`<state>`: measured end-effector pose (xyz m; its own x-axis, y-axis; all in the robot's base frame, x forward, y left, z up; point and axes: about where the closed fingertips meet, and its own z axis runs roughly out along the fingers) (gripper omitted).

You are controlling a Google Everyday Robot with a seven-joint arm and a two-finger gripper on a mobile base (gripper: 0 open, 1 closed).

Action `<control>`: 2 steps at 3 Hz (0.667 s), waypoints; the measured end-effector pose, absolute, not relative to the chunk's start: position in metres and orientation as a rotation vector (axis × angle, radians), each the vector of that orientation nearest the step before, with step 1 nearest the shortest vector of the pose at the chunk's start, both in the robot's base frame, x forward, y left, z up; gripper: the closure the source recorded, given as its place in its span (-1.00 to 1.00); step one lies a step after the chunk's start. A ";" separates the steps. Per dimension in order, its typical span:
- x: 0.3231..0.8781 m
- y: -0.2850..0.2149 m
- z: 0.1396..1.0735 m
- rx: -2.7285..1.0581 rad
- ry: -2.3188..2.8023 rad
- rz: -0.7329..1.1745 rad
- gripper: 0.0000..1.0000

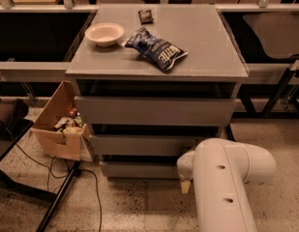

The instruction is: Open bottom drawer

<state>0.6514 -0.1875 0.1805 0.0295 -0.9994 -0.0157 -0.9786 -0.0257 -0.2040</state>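
Observation:
The bottom drawer (pixel 139 169) is the slimmest grey front at the foot of the grey cabinet (pixel 154 111). It sits pushed in, under the mid drawer front (pixel 144 145) and the tall top drawer front (pixel 154 111). My white arm (pixel 226 182) comes in from the lower right. The gripper (pixel 186 185) is at the bottom drawer's right end, just in front of it, with a yellowish tip showing. The arm hides most of the gripper.
On the cabinet top lie a white bowl (pixel 105 34), a blue chip bag (pixel 156 48) and a small dark packet (pixel 146 16). An open cardboard box (pixel 59 124) with items stands on the floor to the left. Cables and a black stand leg (pixel 59 199) lie at lower left.

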 end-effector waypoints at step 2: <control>0.635 -0.223 0.204 -2.125 2.134 -0.249 0.28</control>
